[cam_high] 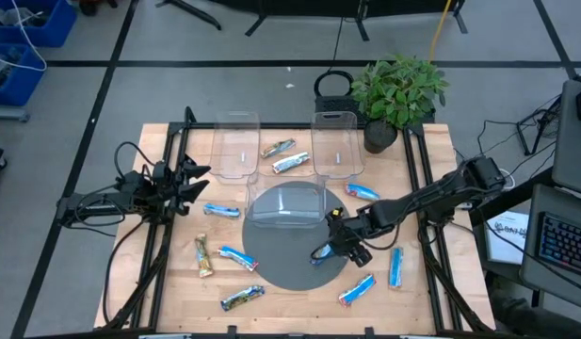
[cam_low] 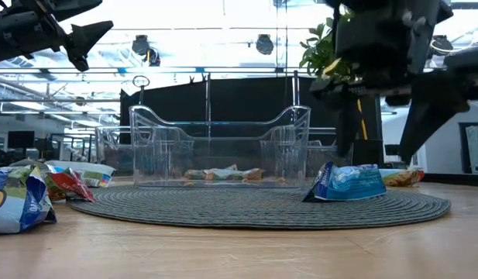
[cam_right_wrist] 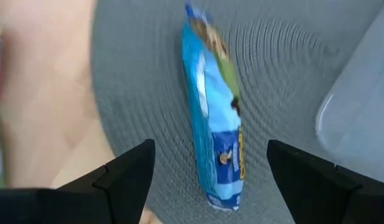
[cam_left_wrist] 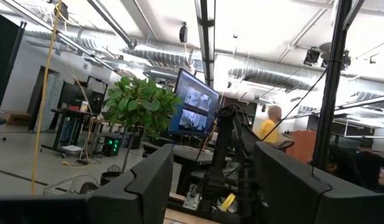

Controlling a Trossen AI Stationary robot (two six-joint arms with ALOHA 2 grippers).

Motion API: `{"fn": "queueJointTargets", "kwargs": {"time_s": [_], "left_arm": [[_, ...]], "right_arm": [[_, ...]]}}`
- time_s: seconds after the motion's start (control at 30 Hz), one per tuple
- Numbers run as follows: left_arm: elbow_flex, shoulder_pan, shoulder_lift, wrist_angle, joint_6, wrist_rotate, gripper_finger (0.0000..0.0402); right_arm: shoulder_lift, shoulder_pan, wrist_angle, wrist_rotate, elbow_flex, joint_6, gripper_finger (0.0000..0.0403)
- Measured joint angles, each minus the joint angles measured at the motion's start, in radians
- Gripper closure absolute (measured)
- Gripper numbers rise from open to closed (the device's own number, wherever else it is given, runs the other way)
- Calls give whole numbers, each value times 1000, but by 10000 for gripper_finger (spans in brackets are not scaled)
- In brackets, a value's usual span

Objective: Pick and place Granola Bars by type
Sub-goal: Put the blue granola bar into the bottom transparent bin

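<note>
**Right gripper lines up over a blue bar on the mat**

While the left gripper (cam_high: 191,179) waits raised at the table's left edge, its fingers parted on nothing, the right gripper (cam_high: 339,243) hangs over the right part of the round grey mat (cam_high: 271,268). Its fingers stand wide apart and empty, straddling a bright blue granola bar (cam_right_wrist: 216,112) lying flat on the mat, probably so that they can close across its narrow width. Just beside it, toward the far side, stands a clear bin (cam_high: 288,205), close enough to crowd the approach. Two more clear bins (cam_high: 235,146) stand at the far edge, with two bars (cam_high: 279,148) between them. Other bars lie scattered on the wood: three at the left (cam_high: 221,211), two at the near edge (cam_high: 243,298), two at the right (cam_high: 395,266).
</note>
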Motion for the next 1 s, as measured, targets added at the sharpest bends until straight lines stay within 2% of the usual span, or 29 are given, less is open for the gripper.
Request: {"fn": "queueJointTargets", "kwargs": {"time_s": [0.43, 1.0], "left_arm": [[0, 0, 0, 1, 0, 8, 176], [0, 0, 0, 0, 0, 8, 176]], "right_arm": [[83, -6, 10, -3, -1, -5, 105], [84, -6, 8, -3, 0, -9, 224]]}}
